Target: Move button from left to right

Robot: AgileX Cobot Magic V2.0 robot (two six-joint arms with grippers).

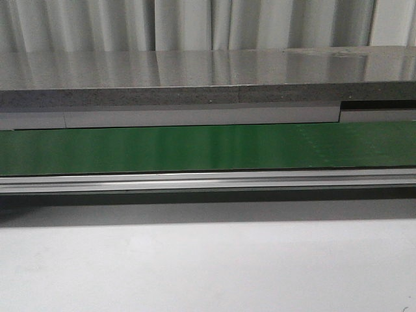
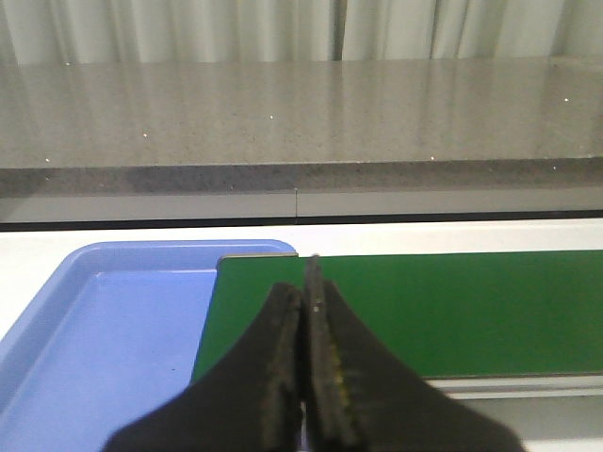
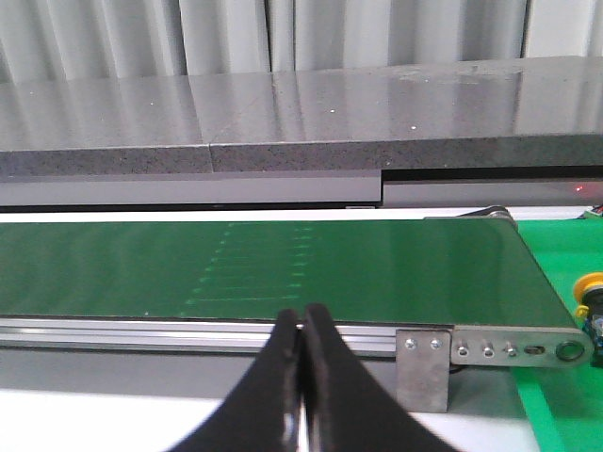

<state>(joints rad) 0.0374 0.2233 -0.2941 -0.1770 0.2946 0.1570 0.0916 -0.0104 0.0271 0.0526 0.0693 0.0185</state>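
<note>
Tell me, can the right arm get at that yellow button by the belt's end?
Probably yes: the button sits uncovered on the green mat beside the conveyor belt, nothing in between, and the right gripper is shut and can press it as it is.

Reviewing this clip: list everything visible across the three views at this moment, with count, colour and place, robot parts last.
Conveyor belt: one, green, running across the middle of the front view, with a silver aluminium rail along its near edge.
Counter: one, grey speckled stone, behind the belt.
Curtain: one, pale grey, behind the counter.
Table: one, white, in front of the belt.
Tray: one, blue, at the belt's end in the left wrist view; the part in view holds nothing.
Button: one, yellow cap, cut off by the frame edge, on a green surface past the belt's bracketed end.
Left gripper: black, shut.
Right gripper: black, shut.
</note>
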